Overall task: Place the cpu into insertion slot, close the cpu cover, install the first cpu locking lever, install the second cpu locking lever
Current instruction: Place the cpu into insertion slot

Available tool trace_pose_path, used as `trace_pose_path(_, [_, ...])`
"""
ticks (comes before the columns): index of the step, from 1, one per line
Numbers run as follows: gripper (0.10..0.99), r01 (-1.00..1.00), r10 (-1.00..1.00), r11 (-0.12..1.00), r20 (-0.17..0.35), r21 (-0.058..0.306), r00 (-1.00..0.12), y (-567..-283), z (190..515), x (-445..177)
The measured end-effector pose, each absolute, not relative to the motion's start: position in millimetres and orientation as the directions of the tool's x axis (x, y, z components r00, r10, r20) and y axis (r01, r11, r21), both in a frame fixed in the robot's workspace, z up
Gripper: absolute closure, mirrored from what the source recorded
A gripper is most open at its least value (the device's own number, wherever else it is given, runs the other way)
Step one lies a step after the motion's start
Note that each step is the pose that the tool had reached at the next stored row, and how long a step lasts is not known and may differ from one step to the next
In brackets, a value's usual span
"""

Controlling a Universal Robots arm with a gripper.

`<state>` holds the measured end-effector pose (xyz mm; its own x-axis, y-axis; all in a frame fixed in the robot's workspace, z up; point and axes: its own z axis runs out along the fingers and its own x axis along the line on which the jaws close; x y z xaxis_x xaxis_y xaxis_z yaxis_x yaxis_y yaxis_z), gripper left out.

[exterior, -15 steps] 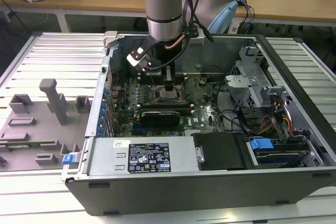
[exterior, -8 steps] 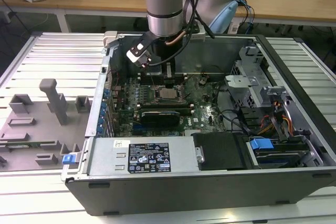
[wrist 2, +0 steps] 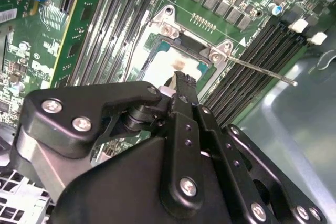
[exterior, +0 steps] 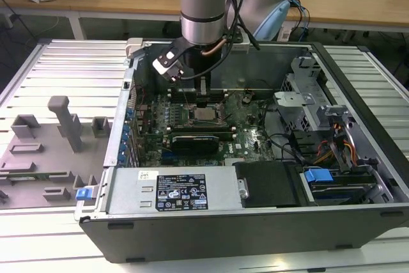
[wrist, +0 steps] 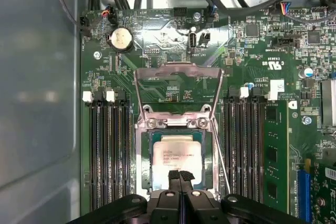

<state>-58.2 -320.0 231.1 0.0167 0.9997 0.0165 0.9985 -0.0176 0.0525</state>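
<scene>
In the first wrist view, a shut gripper (wrist: 180,174), fingertips pressed together with nothing visibly pinched between them. Poised right over the cpu (wrist: 176,153), at the edge farthest from the cover hinge; cannot tell whether touching the metal or just above it. Seated flat and square inside the insertion slot (wrist: 208,145), pale silvery top facing up, dark rim framing every side. Beyond the slot, the cpu cover (wrist: 177,70) standing open, swung back on its hinge, with the green motherboard (wrist: 157,40) showing through the large central window.

In the second wrist view, a thin metal locking lever (wrist 2: 262,71) unlatched and sticking out free across the black memory slots (wrist 2: 252,87) beside the socket.

In the exterior view, reaching down from above into an open computer case (exterior: 255,222) lying on its side on a slatted metal counter (exterior: 64,62), with the gripper just above the chip near the middle of the board. To the exterior view's left of the case, a grey fixture tray (exterior: 45,151) with several upright blocks, well apart from the arm.
</scene>
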Motion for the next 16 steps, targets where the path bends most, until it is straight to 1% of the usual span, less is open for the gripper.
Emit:
trace_pose_path(6, [0.980, 0.998, 1.000, -0.018, 0.016, 0.053, 0.017, -320.0, 231.5, -48.1])
trace_pose_path(12, [0.980, 0.998, 1.000, -0.018, 0.016, 0.053, 0.017, -320.0, 250.6, -48.1])
trace_pose_path(16, [0.980, 0.998, 1.000, -0.018, 0.016, 0.053, 0.017, -320.0, 252.4, -48.0])
